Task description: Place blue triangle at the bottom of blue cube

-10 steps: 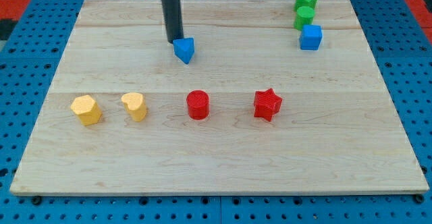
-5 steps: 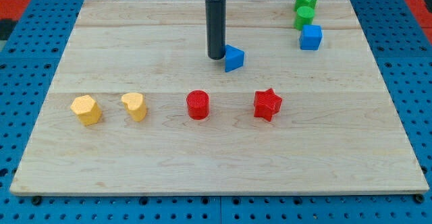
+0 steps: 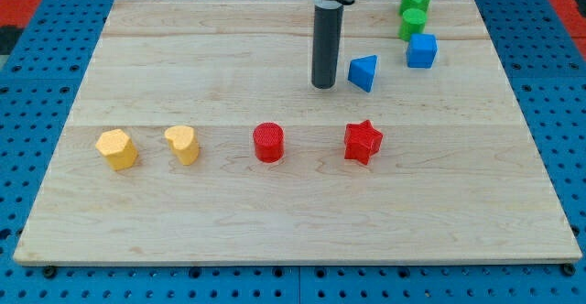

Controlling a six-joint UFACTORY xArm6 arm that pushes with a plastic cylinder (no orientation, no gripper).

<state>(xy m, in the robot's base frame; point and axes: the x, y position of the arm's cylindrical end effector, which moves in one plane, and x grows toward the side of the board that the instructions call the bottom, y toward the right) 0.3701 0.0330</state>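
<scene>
You have no fingers, only my tip (image 3: 323, 86). The blue triangle (image 3: 363, 71) sits just to its right, so a push right sends it under the blue cube (image 3: 421, 50).

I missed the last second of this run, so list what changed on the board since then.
My tip travelled toward the view's right, pushing the blue triangle with it from the board's upper middle to a spot just left of and below the blue cube. A small gap now shows between tip and triangle. The cube, both green blocks, both red blocks and both yellow blocks stayed put.
</scene>
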